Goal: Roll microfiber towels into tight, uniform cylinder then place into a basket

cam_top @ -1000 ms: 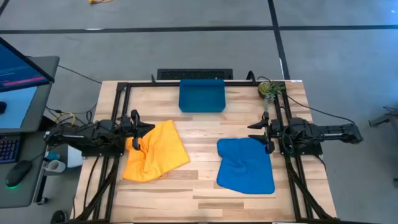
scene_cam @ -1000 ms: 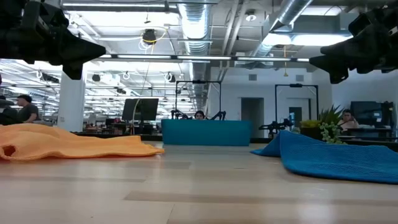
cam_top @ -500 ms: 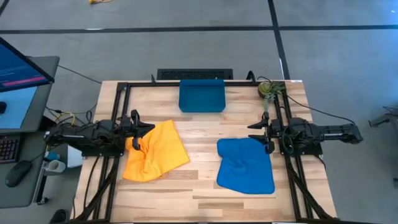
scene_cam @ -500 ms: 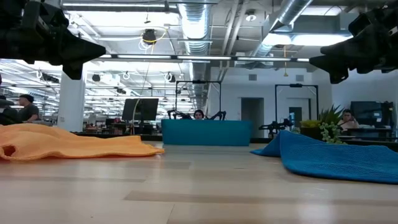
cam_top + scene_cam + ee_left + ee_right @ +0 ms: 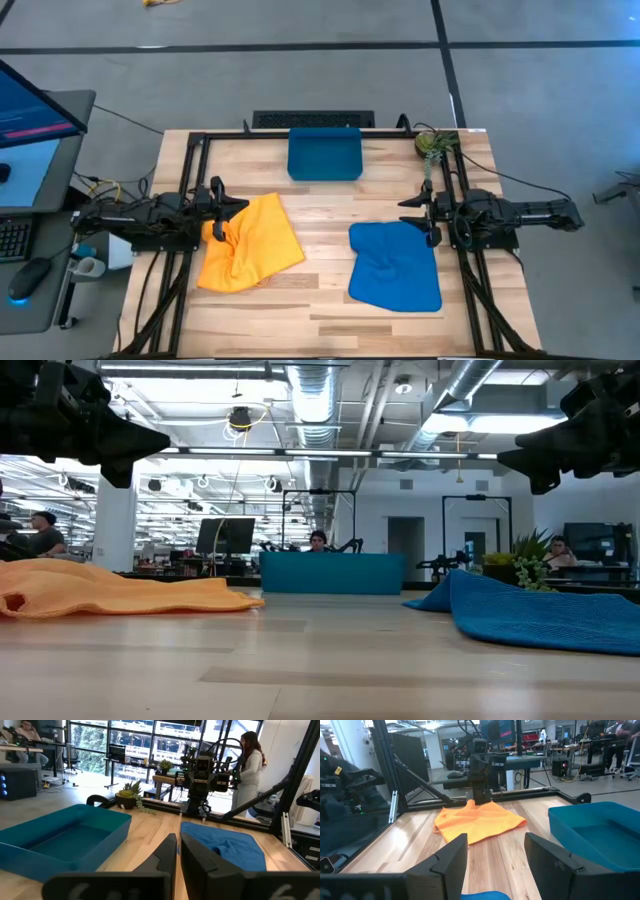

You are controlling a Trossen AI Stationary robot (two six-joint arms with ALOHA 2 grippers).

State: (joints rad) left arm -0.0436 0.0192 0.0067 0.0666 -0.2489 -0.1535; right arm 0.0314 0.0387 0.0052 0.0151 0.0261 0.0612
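High view: 2 loose towels, orange towel (image 5: 248,243) beside closed left gripper (image 5: 240,206), blue towel (image 5: 396,264) beside open right gripper (image 5: 405,213), basket (image 5: 324,153) beyond.

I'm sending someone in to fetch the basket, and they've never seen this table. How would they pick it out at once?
Look at the wooden table, along the edge farthest from the two towels. The basket sits at the middle of that edge, with the small green plant at the corner nearby. It is a rigid dark-blue tray with low walls, unlike the soft, crumpled blue towel.

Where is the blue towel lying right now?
In the high view, the blue towel lies crumpled on the table's right half, just beside the right gripper, across from the orange towel.
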